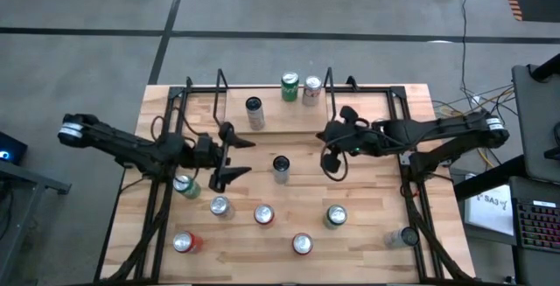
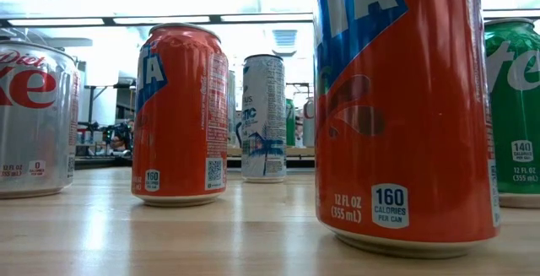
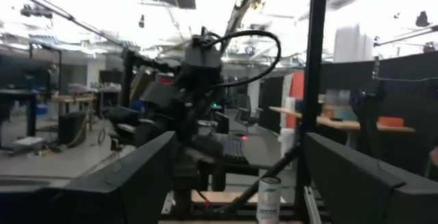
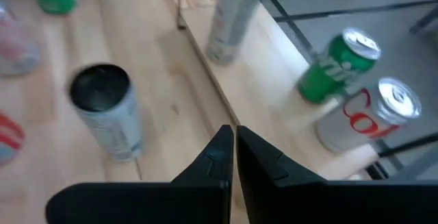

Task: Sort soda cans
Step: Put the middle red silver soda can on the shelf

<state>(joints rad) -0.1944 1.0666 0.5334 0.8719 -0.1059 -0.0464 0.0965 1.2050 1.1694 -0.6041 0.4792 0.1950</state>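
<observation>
Soda cans stand upright on the wooden table (image 1: pixel 367 260). A slim dark-topped can (image 1: pixel 281 169) stands at the middle, between the two grippers, and also shows in the right wrist view (image 4: pixel 106 111). A tall slim silver can (image 1: pixel 255 113), a green can (image 1: pixel 290 87) and a silver-red can (image 1: pixel 311 90) stand toward the far edge. My left gripper (image 1: pixel 240 156) is open and empty, above the table left of the middle can; its fingers spread wide in its wrist view (image 3: pixel 236 176). My right gripper (image 1: pixel 325 136) is shut and empty, above the table right of that can (image 4: pixel 234 145).
Near the front edge stand a green can (image 1: pixel 185 184), a silver can (image 1: pixel 220 205), red cans (image 1: pixel 264 215) (image 1: pixel 185 243) (image 1: pixel 302 245), another green can (image 1: pixel 335 217) and a silver can (image 1: pixel 404 237). Black frame rails (image 1: pixel 219 85) rise at the far corners and sides.
</observation>
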